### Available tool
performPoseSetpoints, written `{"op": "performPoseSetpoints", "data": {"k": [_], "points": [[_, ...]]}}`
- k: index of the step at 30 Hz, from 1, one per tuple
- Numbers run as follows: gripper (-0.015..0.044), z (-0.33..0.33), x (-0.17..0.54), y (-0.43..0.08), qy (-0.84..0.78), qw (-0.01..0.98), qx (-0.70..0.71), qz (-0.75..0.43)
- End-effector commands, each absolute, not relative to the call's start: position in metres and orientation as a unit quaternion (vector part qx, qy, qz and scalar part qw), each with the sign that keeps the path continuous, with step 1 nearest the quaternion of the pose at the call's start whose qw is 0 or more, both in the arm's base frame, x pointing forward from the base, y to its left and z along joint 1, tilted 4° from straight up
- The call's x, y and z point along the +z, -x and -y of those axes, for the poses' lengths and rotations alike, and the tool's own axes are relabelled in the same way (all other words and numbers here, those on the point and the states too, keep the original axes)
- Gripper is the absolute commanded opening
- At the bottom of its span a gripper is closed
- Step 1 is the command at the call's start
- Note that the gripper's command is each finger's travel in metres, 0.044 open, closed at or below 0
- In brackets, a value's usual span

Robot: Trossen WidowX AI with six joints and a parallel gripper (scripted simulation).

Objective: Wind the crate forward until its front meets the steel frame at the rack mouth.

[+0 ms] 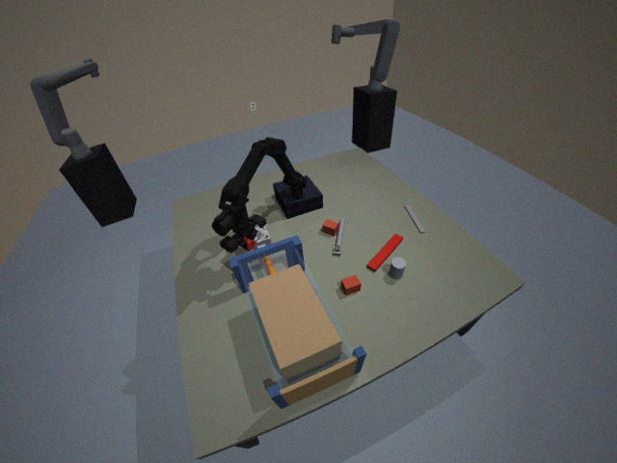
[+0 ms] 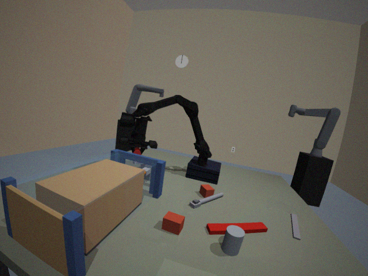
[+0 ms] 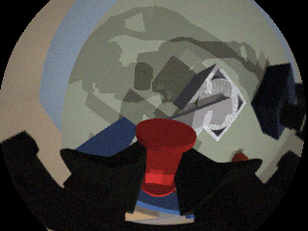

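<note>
Gripping the winch handle's red knob [image 1: 249,243] [image 2: 137,150] [image 3: 160,156], the end effector [image 1: 243,242] [image 2: 137,149] [image 3: 161,137] is hovering left of centre in the overhead frame, the white winch [image 1: 262,241] [image 3: 238,103] lying just to its right, the crank arm apparently reaching across it

From here I can't make out the winch [image 1: 262,241] [image 3: 223,107] well: in the exterior view the blue frame [image 1: 266,248] [image 2: 139,157] and crate [image 1: 295,318] [image 2: 95,181] hide most of it. My wrist view cuts off the outer parts of the gripper [image 3: 164,168], and the red knob [image 3: 166,135] blocks whatever lies directly behind it. The orange strap [image 1: 269,264] is mostly lost to me in the exterior view.
</note>
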State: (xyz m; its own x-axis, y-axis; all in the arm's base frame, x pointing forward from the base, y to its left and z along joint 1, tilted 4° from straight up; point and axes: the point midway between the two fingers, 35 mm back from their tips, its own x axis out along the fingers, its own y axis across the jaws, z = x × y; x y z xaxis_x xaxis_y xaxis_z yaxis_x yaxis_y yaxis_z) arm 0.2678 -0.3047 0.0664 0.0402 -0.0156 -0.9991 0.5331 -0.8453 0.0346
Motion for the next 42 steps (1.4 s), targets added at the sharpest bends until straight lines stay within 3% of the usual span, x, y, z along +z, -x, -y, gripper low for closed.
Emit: {"op": "performPoseSetpoints", "data": {"k": [1, 42], "points": [[0.0, 0.281, 0.066, -0.28, -0.697, 0.202, -0.655, -0.21], [0.0, 0.236, 0.067, -0.282, -0.698, 0.201, -0.654, -0.212]]}}
